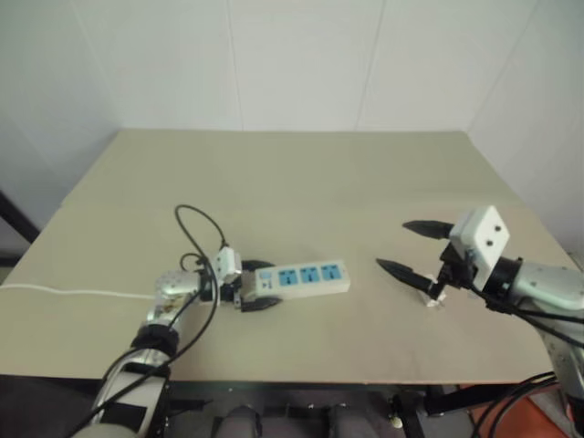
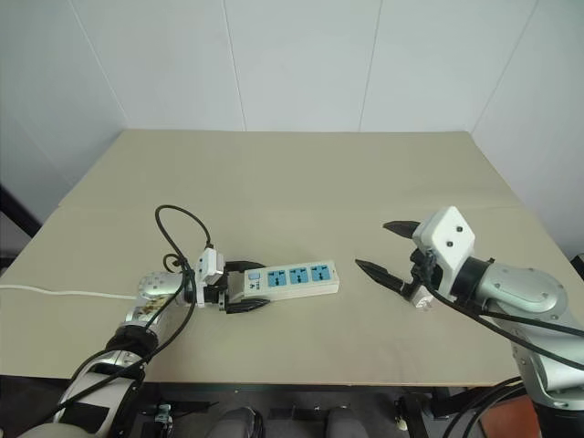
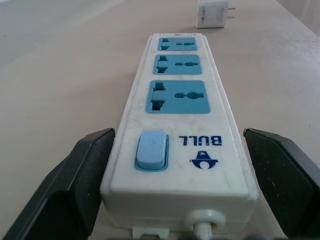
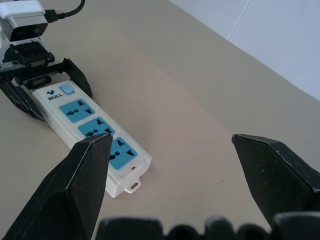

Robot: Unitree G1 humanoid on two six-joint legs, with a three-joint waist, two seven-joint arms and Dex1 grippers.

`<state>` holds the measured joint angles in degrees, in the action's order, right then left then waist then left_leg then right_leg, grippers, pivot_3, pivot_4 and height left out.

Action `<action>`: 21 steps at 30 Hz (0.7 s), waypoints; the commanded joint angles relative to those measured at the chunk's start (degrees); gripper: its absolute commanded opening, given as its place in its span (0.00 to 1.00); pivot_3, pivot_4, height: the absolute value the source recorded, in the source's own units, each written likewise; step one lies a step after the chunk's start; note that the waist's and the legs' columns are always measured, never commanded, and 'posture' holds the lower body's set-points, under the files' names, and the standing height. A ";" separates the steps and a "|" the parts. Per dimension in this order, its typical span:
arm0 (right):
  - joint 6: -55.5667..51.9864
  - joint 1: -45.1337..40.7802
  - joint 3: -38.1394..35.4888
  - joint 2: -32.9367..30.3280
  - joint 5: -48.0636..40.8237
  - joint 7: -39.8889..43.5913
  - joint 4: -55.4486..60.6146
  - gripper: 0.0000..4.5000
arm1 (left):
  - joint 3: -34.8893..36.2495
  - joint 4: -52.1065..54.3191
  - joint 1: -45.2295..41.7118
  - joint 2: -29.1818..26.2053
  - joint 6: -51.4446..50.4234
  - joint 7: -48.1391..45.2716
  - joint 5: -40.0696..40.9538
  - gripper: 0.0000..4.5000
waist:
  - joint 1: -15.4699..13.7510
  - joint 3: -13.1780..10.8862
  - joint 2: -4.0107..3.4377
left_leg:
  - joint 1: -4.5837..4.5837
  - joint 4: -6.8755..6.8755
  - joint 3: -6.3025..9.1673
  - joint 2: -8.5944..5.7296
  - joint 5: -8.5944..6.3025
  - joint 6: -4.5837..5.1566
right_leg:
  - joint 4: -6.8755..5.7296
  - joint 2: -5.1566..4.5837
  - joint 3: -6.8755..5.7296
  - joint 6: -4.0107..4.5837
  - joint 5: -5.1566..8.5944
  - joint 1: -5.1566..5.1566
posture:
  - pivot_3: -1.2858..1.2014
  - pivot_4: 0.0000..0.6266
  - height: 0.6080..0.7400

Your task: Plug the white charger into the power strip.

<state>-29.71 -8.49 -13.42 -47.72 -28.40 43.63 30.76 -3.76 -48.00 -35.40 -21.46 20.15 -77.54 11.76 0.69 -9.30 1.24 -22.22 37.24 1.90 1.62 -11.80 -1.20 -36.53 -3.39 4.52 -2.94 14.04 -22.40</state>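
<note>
white and light, the white charger [image 3: 212,13] at my right gripper's [image 1: 412,246] six o'clock needs a side pinch, while my left gripper [image 2: 245,287], wide too, brackets the hard power strip [image 2: 290,278].

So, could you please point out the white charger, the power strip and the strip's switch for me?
white charger [image 3: 212,13], left wrist view, on its white body.
power strip [image 1: 306,276], left eye view, on its middle blue socket.
switch [image 3: 151,149], left wrist view, on the blue rocker's face.

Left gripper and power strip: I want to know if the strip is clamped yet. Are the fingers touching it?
Apart. In the left wrist view the left gripper stands open around the power strip switch end, table showing between each finger and the casing.
</note>
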 commanded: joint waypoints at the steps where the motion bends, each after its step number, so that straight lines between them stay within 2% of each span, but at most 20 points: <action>1: -0.16 -1.21 -0.34 0.17 -0.86 -0.39 1.73 1.00 | -0.32 -2.99 -0.17 0.30 -1.02 0.01 -1.10 1.00 | 0.08 0.00 0.00 | 0.00 0.00 0.00 0.00 0.00 0.00 | 0.02 0.00 0.00 0.00 0.00 0.00 | 0.52 0.24 1.00; 4: -0.35 -1.46 -0.09 0.30 -0.94 -0.49 1.86 1.00 | -1.37 -4.30 -0.61 0.55 -1.82 -2.29 -1.89 1.00 | 0.11 0.00 0.00 | -0.02 -0.01 0.00 0.00 0.00 0.00 | 0.08 0.00 0.00 0.00 0.00 0.00 | 0.52 0.24 1.00; 7: -0.91 -1.88 -0.33 0.37 -1.53 -0.74 2.28 1.00 | -2.46 -5.38 -0.53 0.90 -1.25 -3.62 -3.01 0.86 | 0.13 0.01 -0.02 | -0.04 -0.04 0.00 0.00 0.00 0.00 | 0.17 0.00 0.00 -0.02 -0.01 0.00 | 0.52 0.24 1.00; 9: -1.42 -2.14 -0.68 0.44 -2.08 -1.00 2.65 1.00 | -3.05 -6.06 -0.48 0.98 0.09 -3.79 -4.03 0.73 | 0.10 0.02 -0.04 | -0.04 -0.13 0.00 0.00 -0.01 0.01 | 0.30 0.00 0.00 -0.03 -0.03 0.04 | 0.52 0.24 1.00; 16: -1.95 -2.52 -0.86 0.13 -2.95 -1.62 2.76 1.00 | -2.93 -4.02 0.15 2.35 0.14 -4.26 -2.96 0.73 | -0.03 0.02 -0.03 | -0.07 -0.15 0.01 0.00 -0.02 0.03 | 0.38 -0.02 -0.01 -0.04 -0.03 0.06 | 0.52 0.24 1.00; 21: -1.67 -3.31 -1.03 -0.44 -2.80 -0.87 1.21 1.00 | -3.15 8.06 3.39 0.89 -6.54 -8.62 1.03 0.73 | 0.13 0.02 -0.03 | -0.13 -0.20 0.00 0.00 -0.04 0.05 | 0.47 -0.02 -0.01 -0.04 -0.04 0.02 | 0.52 0.24 1.00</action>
<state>-31.70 -10.56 -12.50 -47.36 -30.63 42.61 31.69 -4.98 -43.13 -33.99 -21.09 16.20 -83.56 11.60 0.81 -9.28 1.21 -22.39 37.02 1.91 1.63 -11.85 -1.14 -36.05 -3.40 4.51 -2.98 14.00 -22.42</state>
